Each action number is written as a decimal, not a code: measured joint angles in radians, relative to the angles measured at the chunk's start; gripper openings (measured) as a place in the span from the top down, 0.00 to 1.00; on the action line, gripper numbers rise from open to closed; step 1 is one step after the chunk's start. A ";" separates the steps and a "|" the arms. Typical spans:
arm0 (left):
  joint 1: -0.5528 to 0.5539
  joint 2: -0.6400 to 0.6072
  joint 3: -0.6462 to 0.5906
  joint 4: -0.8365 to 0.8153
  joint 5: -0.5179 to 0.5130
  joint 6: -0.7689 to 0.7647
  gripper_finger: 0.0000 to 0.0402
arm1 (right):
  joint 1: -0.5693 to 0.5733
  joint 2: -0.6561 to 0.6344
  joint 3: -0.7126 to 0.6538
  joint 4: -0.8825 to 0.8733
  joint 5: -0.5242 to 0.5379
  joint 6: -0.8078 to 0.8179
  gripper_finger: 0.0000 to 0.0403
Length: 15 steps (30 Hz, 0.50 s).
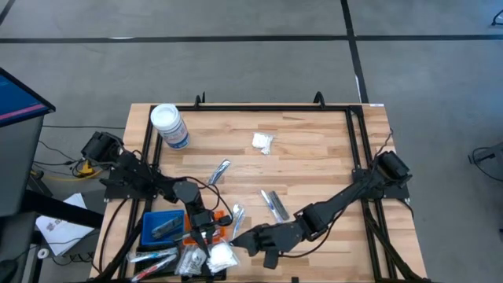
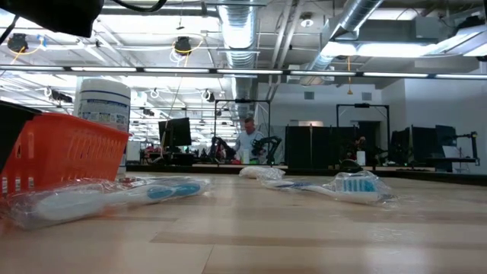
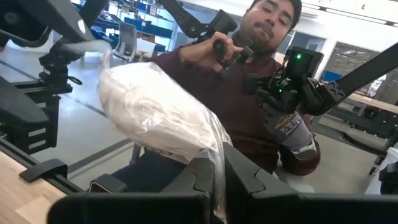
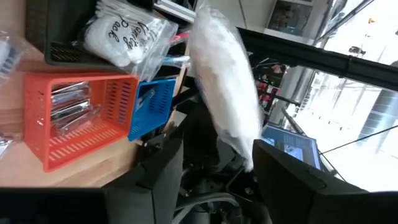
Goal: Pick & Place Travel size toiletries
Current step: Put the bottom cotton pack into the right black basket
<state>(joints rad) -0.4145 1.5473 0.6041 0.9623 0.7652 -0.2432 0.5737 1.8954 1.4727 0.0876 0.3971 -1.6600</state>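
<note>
A white packet in a clear wrapper [image 3: 155, 115] is lifted over the trays at the table's near edge, with my left gripper [image 3: 221, 183] shut on it. It shows in the high view as a white packet [image 1: 222, 255] beside my left gripper [image 1: 211, 242]. My right gripper [image 4: 217, 180] stands open, a finger on either side of the packet's [image 4: 224, 81] lower end; whether they touch it I cannot tell. More toiletries lie on the table: a white packet [image 1: 262, 142] and toothbrushes in clear wrappers, [image 1: 220, 170]. My left gripper pinches the packet's clear wrapper at one end [image 3: 217, 163] between its two fingers [image 3: 245, 180]. The fingers come at it about level. The white filling stands beyond and above the fingertips, lifted clear of the table and trays.
At the near left stand an orange tray [image 4: 81, 118] holding silvery tubes, a blue tray [image 4: 152, 106] and a black tray [image 4: 68, 31] holding a white packet. A white-lidded jar [image 1: 169, 126] stands at the far left. A person [image 3: 261, 93] sits just past the table's near edge.
</note>
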 joint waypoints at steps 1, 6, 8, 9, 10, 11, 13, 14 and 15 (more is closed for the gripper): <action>0.001 0.000 0.000 0.000 0.000 0.000 0.99 | 0.002 0.000 0.000 0.000 0.001 -0.001 0.53; 0.001 0.000 0.000 0.003 0.000 0.000 0.99 | 0.010 0.000 0.000 0.004 -0.004 -0.027 0.52; 0.001 0.000 0.000 0.003 0.000 0.000 1.00 | 0.016 0.004 0.000 0.006 -0.009 -0.035 0.51; 0.001 0.000 0.000 0.003 0.000 0.000 1.00 | 0.016 0.007 0.000 0.004 -0.012 -0.043 0.51; 0.001 0.000 0.000 0.003 0.000 0.000 0.99 | 0.019 0.008 0.000 0.000 -0.012 -0.048 0.52; 0.001 0.000 0.000 0.003 0.000 0.000 0.99 | 0.022 0.009 0.000 0.000 -0.012 -0.049 0.52; 0.002 0.000 0.000 0.003 0.000 0.000 0.99 | 0.028 0.008 0.000 0.005 -0.013 -0.052 0.53; 0.002 0.000 0.000 0.003 -0.001 0.000 1.00 | 0.028 0.008 0.000 0.005 -0.019 -0.053 0.54; 0.002 0.000 0.000 0.003 -0.001 0.000 1.00 | 0.028 0.008 0.000 0.004 -0.031 -0.058 0.54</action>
<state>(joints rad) -0.4125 1.5475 0.6041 0.9653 0.7644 -0.2428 0.6018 1.9030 1.4723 0.0920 0.3657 -1.7176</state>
